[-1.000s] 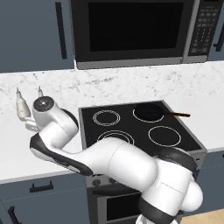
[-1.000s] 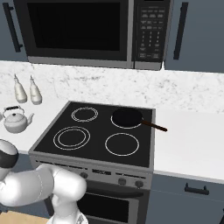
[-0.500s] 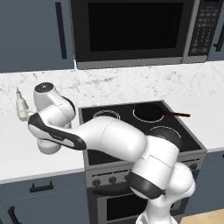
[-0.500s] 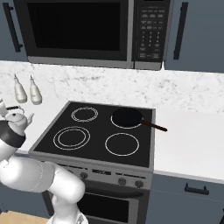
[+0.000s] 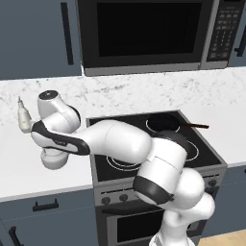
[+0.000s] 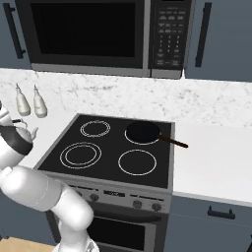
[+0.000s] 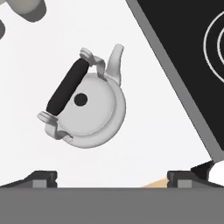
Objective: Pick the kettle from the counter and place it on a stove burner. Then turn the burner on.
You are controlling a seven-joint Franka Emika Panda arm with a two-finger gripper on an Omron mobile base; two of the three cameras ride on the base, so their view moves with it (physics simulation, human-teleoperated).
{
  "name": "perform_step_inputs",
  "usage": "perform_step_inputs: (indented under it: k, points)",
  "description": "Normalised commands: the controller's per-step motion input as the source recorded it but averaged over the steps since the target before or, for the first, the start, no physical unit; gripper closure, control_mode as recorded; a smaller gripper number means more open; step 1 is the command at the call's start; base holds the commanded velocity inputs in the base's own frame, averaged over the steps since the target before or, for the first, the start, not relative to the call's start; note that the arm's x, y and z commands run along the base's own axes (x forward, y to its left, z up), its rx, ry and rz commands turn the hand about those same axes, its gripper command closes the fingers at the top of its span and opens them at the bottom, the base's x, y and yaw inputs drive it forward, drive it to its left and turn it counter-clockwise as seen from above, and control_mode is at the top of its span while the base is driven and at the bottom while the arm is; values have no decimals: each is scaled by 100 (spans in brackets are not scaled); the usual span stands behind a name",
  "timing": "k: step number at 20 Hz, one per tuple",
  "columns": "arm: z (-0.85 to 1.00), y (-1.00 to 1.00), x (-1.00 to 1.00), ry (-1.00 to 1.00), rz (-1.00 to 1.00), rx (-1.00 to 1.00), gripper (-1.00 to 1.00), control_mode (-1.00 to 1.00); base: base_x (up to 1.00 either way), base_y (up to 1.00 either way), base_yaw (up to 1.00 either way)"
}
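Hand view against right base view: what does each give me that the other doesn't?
Hand view alone: the kettle from straight above, black handle running diagonally, jaws open wide below it. Right base view alone: the tops of two bottles, the pan on a rear burner, the microwave. Shared: the white counter and the stove's large ringed burner.

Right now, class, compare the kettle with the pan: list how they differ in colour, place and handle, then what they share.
Colour: the kettle is silvery white; the pan is black.
Place: the kettle stands on the white counter left of the stove; the pan sits on a rear burner.
Handle: the kettle's black handle arches over its lid; the pan's thin handle sticks out sideways over the counter.
Shared: both are round, and neither is held.
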Motion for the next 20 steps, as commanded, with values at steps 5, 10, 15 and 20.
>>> perform_step_inputs:
  k: [5, 10, 15, 20]
  points:
    - [-16, 19, 22, 1, 0, 0, -100, -100, 0, 0, 0]
    - [-13, 24, 26, 1, -1, 0, -100, -100, 0, 0, 0]
    - [-11, 27, 27, 0, -4, 0, -100, -100, 0, 0, 0]
    - [-10, 25, 27, 0, -5, 0, -100, -100, 0, 0, 0]
